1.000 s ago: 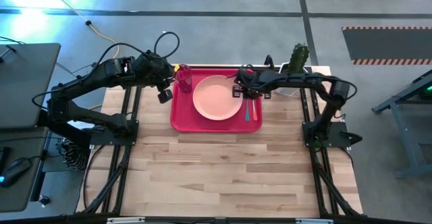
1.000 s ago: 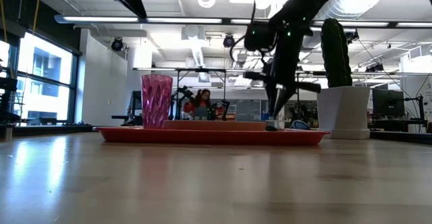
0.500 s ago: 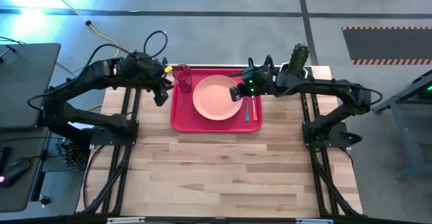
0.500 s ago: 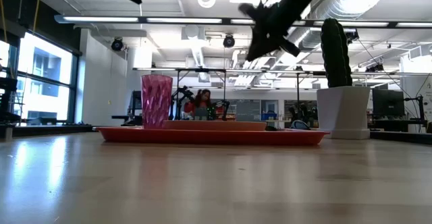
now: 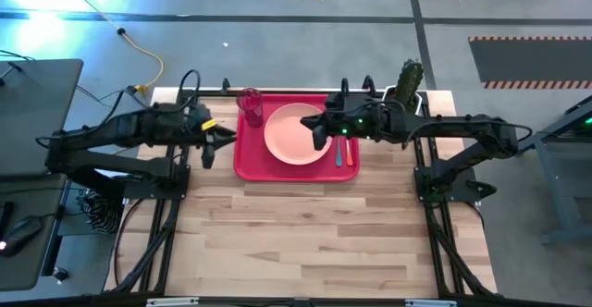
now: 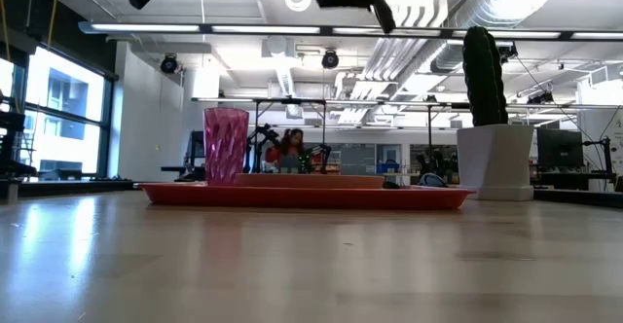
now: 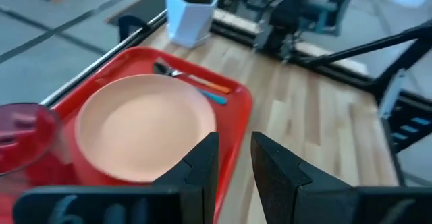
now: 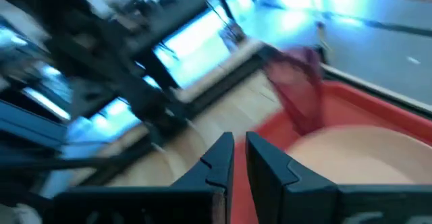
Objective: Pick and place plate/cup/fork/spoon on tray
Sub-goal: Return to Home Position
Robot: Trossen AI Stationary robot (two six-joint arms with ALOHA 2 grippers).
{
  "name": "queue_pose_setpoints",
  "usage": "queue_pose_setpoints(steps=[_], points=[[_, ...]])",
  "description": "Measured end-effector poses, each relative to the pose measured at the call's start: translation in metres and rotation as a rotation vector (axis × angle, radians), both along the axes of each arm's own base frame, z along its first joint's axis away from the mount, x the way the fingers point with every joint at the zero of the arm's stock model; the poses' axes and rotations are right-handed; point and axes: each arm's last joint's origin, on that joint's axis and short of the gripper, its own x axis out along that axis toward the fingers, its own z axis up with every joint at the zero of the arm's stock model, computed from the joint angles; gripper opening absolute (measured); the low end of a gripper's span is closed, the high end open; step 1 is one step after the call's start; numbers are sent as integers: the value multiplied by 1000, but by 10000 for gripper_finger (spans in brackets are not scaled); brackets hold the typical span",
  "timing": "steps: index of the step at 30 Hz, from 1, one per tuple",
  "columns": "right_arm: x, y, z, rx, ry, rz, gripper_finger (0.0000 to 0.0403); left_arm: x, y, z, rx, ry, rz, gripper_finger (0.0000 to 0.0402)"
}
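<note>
The red tray (image 5: pixel 248 161) lies at the table's far middle. On it the peach-pink plate (image 5: pixel 294 134) lies flat, and the magenta cup (image 5: pixel 250 106) stands upright at its far left corner. The orange-handled fork (image 7: pixel 214 87) and the teal-handled spoon (image 7: pixel 216 98) lie side by side on the tray's right strip. My left gripper (image 5: pixel 210 147) hangs over the table just left of the tray, fingers close together and empty. My right gripper (image 5: pixel 314 133) hangs high over the plate's right part, shut and empty.
A white pot with a green cactus (image 5: pixel 407 83) stands at the far right corner, close behind my right arm. The bare wooden table (image 5: pixel 305 233) stretches from the tray to the near edge. A person sits in the room far beyond the table (image 6: pixel 289 150).
My right gripper has risen from the tray's right strip, beside the fork and spoon, and gone left over the plate. My left gripper has drawn away from the cup, toward the table's near edge. The cup, plate, fork and spoon have stayed put.
</note>
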Motion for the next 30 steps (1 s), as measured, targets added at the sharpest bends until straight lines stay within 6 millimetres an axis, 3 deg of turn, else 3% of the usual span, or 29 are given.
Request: queue_pose_setpoints(steps=[10,15,20,30], points=[[6,19,28,-29,-286,61,30,-29,-17,-50,47,-146,-140,76],[5,22,33,-13,-341,69,30,-43,-19,-71,58,-203,-169,76],[1,23,39,116,-402,63,30,-52,-20,-91,72,-267,-179,76],[-10,37,52,102,-440,149,30,-59,-20,-130,80,-376,-191,76]])
